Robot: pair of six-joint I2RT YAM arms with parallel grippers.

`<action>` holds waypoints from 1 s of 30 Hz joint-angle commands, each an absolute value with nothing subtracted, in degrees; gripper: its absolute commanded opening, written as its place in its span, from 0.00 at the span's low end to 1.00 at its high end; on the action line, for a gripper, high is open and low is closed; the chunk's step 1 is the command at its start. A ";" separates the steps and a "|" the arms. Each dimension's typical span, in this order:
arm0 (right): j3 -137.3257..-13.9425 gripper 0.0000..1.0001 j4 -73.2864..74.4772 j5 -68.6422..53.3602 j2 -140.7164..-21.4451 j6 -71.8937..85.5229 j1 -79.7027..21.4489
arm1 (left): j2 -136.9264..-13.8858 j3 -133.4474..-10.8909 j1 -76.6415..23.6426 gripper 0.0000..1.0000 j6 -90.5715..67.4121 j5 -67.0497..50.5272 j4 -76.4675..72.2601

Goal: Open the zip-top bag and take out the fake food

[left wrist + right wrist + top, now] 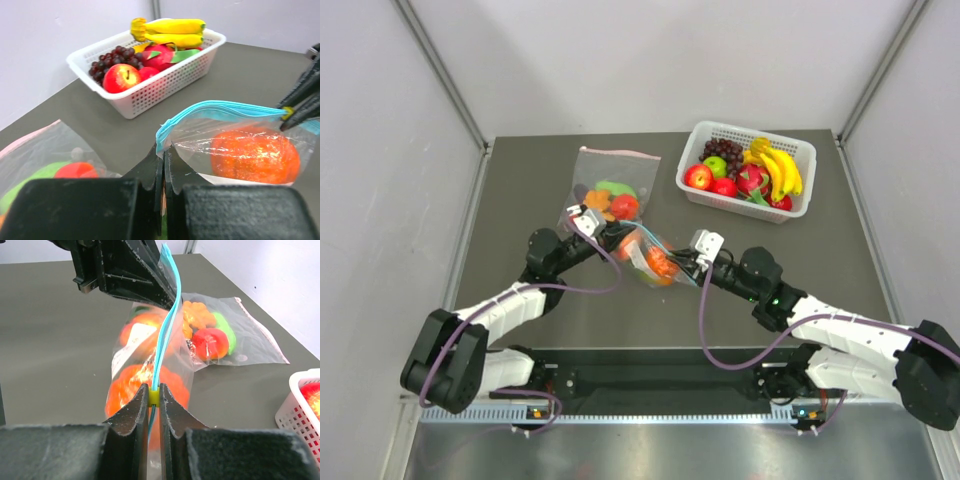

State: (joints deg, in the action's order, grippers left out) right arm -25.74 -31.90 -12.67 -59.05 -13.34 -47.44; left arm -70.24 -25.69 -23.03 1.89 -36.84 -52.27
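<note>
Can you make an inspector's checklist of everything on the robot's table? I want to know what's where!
surface: dark grey table; no spills seen.
job's things: zip-top bag held up between both grippers, teal strip stretched tight; orange fake food inside it.
clutter: larger bag with a pink zip lies flat behind; white basket of toy fruit at the far right.
grippers: left gripper shut on one end of the bag's top; right gripper shut on the other end, at a small yellow tab.
cables: purple cables loop off each arm, clear of the bag.
surroundings: plain pale walls; nothing else seen.
</note>
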 commanded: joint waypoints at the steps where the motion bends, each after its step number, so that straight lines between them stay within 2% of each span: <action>1: -24.96 0.00 -33.49 -13.89 -57.83 -12.04 -47.11 | -69.26 -24.79 -20.57 0.00 0.27 -27.52 -59.67; 20: -24.35 0.00 -33.75 -13.80 -57.83 -11.34 -46.06 | -68.64 -21.80 -19.60 0.00 -1.84 -7.93 -64.07; 30: -24.35 0.00 -33.49 -14.06 -58.45 -11.08 -45.79 | -68.91 -21.53 -18.99 0.00 -2.37 -5.72 -64.51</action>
State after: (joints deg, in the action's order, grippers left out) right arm -24.73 -32.62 -12.49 -59.05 -12.21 -46.46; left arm -69.38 -21.65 -21.10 -2.96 -13.82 -59.20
